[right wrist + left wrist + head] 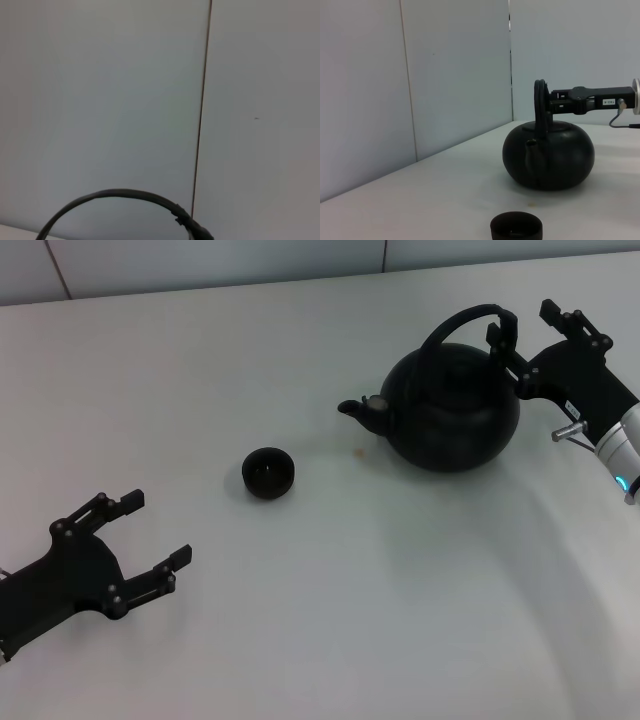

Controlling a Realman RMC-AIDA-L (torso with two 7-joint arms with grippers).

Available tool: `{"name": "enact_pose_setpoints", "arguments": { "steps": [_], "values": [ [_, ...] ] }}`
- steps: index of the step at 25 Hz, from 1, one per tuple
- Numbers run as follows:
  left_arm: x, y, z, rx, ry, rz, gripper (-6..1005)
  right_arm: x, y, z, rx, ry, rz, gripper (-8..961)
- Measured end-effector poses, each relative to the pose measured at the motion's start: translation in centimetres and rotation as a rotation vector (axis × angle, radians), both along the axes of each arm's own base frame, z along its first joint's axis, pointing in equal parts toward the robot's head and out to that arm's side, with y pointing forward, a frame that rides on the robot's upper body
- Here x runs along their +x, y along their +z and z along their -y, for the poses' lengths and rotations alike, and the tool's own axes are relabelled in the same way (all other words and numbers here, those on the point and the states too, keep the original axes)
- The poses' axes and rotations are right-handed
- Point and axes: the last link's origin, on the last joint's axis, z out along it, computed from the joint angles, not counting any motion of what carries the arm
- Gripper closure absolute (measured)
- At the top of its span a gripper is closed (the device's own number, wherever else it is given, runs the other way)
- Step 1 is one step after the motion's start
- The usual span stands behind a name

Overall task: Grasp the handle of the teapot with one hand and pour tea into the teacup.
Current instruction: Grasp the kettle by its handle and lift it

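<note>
White tabletop lies bare around teapot; right tool open, seemingly straddling handle.

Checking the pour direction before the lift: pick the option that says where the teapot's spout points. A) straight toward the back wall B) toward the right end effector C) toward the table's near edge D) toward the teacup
D: in the head view the teapot has its spout on the side facing the teacup, away from the right end effector at the handle.
</note>
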Motion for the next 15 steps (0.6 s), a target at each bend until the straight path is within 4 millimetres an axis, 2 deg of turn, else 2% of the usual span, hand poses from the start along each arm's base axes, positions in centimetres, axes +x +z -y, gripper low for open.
{"name": "enact_pose_setpoints", "arguments": {
  "steps": [6, 11, 15],
  "values": [
    [0.14, 0.02, -0.20, 0.003, -0.003, 0.002, 140, 0.07, -0.28, 0.04, -0.017, -0.003, 0.010, 251],
    [0.21, -0.04, -0.23, 0.002, -0.003, 0.005, 140, -0.09, -0.65, 0.19, -0.032, 0.004, 0.012, 437],
    [0.23, -0.08, -0.21, 0.001, -0.003, 0.007, 140, -0.11, -0.73, 0.27, -0.036, 0.007, 0.013, 513]
  ]
}}
